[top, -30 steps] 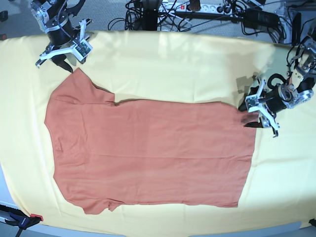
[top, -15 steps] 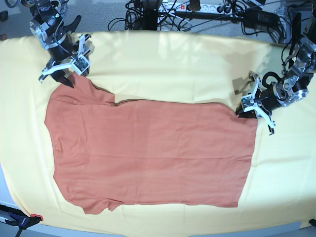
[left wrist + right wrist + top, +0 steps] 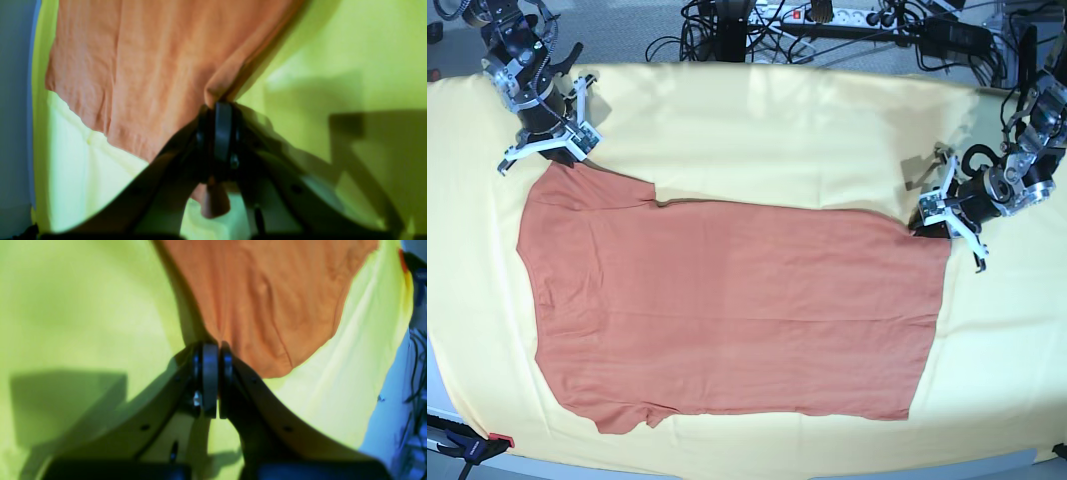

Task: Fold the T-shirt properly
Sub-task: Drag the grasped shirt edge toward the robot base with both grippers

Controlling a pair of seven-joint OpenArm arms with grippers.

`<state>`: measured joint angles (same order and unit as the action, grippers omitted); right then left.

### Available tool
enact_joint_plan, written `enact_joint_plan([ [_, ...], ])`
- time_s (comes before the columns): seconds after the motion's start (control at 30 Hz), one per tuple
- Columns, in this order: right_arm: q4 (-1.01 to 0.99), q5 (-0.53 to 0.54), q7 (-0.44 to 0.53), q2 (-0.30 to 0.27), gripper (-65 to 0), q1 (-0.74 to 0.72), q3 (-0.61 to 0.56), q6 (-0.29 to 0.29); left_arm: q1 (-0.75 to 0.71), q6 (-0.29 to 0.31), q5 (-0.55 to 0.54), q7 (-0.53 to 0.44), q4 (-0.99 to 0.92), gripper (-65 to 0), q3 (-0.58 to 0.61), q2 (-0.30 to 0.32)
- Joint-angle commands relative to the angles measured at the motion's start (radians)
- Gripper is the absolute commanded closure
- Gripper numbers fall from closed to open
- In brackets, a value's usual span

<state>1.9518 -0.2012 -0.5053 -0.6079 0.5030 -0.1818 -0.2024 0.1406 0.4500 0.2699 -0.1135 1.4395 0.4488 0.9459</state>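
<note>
The rust-orange T-shirt (image 3: 727, 310) lies flat on the pale yellow cloth (image 3: 777, 140), neck end to the left and hem to the right. My left gripper (image 3: 935, 228) is at the far hem corner. In the left wrist view it (image 3: 218, 110) is shut, with shirt fabric (image 3: 133, 66) pinched and a bit showing behind the fingers. My right gripper (image 3: 562, 160) is at the tip of the far sleeve. In the right wrist view it (image 3: 213, 346) is shut where the shirt fabric (image 3: 267, 290) runs to a point.
Cables and a power strip (image 3: 827, 20) lie beyond the cloth's far edge. A red-tipped clamp (image 3: 467, 445) sits at the front left corner. The cloth's front edge runs just below the shirt's near side.
Both grippers shut on the shirt: the right one came down onto the far sleeve tip, the left one was already at the far hem corner.
</note>
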Motion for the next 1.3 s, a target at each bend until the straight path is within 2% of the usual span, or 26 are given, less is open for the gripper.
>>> enact_joint_plan([
  [0.0,0.032,-0.007,-0.005,-0.028,0.0,0.002,0.007,0.011,0.01,0.003,0.006,0.01,0.02,0.0,-0.008,0.038],
  [0.13,0.058,-0.007,-0.032,-0.083,0.0,0.008,0.007,0.01,0.009,0.023,-0.043,0.01,0.076,0.0,-0.008,0.09],
  [0.33,0.072,-0.008,-0.074,-0.176,0.0,0.053,0.007,0.011,0.009,0.184,-0.181,0.009,0.172,0.0,-0.008,0.181],
  [0.43,0.103,-0.008,-0.108,-0.211,0.0,0.085,0.007,0.012,0.009,0.245,-0.244,0.009,0.221,0.0,-0.008,0.223],
  [0.53,0.142,-0.008,-0.132,-0.227,0.0,0.124,0.007,0.011,0.008,0.248,-0.291,0.009,0.264,0.0,-0.008,0.257],
  [0.7,0.196,-0.008,-0.172,-0.226,0.0,0.201,0.007,0.012,-0.008,0.248,-0.299,0.009,0.313,0.0,-0.008,0.307],
  [0.97,0.245,-0.051,-0.208,-0.224,0.0,0.337,0.007,0.015,-0.065,0.248,-0.357,0.01,0.329,0.0,-0.008,0.344],
  [1.13,0.276,-0.124,-0.219,-0.224,0.0,0.414,0.007,0.067,-0.144,0.248,-0.357,0.028,0.38,0.0,-0.008,0.371],
  [1.27,0.311,-0.145,-0.226,-0.224,0.0,0.467,0.007,0.073,-0.203,0.248,-0.357,0.071,0.439,0.0,-0.008,0.407],
])
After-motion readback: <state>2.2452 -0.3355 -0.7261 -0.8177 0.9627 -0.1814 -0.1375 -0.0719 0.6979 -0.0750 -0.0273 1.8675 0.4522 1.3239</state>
